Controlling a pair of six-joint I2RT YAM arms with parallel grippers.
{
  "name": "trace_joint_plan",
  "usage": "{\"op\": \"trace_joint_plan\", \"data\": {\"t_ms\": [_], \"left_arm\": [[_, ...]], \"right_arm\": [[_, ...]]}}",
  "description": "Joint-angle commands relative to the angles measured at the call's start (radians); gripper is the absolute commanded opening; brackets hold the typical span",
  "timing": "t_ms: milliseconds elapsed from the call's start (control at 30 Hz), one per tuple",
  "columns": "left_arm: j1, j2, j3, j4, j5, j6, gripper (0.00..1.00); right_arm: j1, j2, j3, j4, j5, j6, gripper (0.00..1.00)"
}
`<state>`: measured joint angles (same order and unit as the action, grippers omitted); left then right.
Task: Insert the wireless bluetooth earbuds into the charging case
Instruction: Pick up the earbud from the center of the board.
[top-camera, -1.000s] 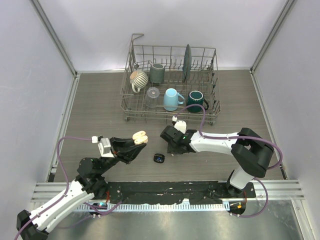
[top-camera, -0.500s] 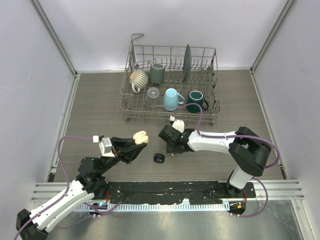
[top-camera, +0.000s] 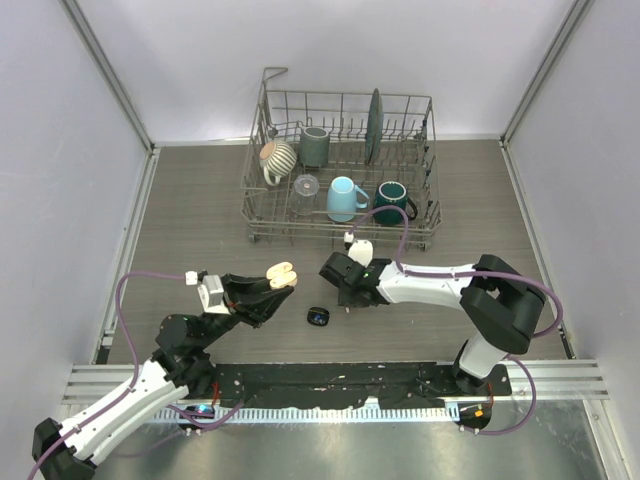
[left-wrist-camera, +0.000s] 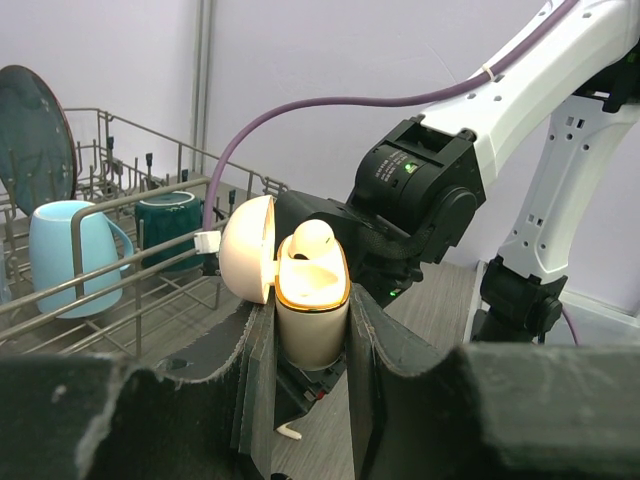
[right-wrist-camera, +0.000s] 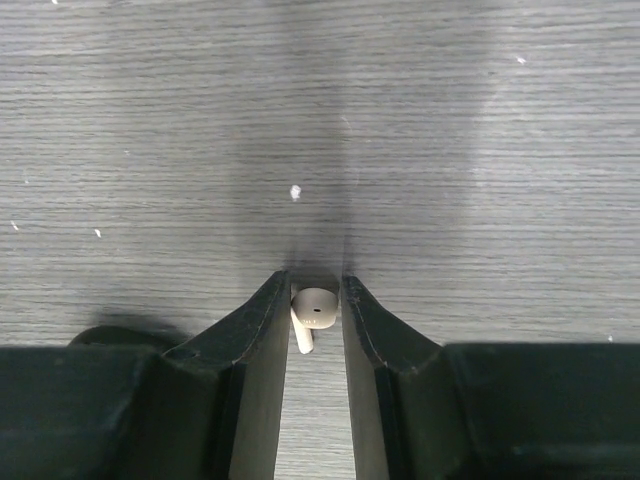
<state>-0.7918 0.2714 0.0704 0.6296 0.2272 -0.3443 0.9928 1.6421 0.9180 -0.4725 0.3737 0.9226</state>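
Observation:
My left gripper (top-camera: 272, 290) is shut on a cream charging case (left-wrist-camera: 310, 330) and holds it upright above the table. Its lid (left-wrist-camera: 248, 262) is swung open to the left. One pale earbud (left-wrist-camera: 312, 236) sits in the case's mouth. My right gripper (right-wrist-camera: 315, 290) is down at the table just right of the case, part open around a second cream earbud (right-wrist-camera: 317, 308) at its fingertips, stem pointing back. In the left wrist view a pale earbud (left-wrist-camera: 288, 432) shows on the table below the case. A small black case (top-camera: 318, 317) lies between the two arms.
A wire dish rack (top-camera: 340, 237) stands behind the grippers. It holds a light blue mug (top-camera: 343, 198), a dark green mug (top-camera: 393, 200), a grey cup (top-camera: 314, 146), a striped cup (top-camera: 277, 157) and an upright plate (top-camera: 373, 125). Walls close in on both sides.
The right arm nudged slightly left and came back, staying low over the earbud. The left arm and the case have not moved.

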Motion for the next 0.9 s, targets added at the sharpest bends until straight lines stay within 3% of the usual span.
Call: {"op": "trace_joint_plan", "data": {"t_ms": [0,133,300,400,867], "left_arm": [[-0.004,-0.012,0.009,0.028,-0.005,-0.012,0.0],[-0.003,-0.008,0.009,0.03,-0.002,-0.015,0.0],[-0.003,-0.001,0.008,0.038,-0.002,-0.015,0.0],[-0.004,0.003,0.009,0.042,0.001,-0.015,0.0],[-0.004,-0.008,0.008,0.036,-0.002,-0.018,0.0]], "right_arm": [[-0.002,-0.053,-0.03,-0.023,0.045,0.039,0.33],[0.0,-0.076,-0.048,-0.017,0.03,0.045,0.33],[-0.002,-0.094,-0.053,-0.009,0.03,0.03,0.48],[0.0,-0.088,-0.042,-0.012,0.028,0.016,0.5],[-0.002,-0.073,-0.051,0.02,-0.039,0.062,0.39]]}}
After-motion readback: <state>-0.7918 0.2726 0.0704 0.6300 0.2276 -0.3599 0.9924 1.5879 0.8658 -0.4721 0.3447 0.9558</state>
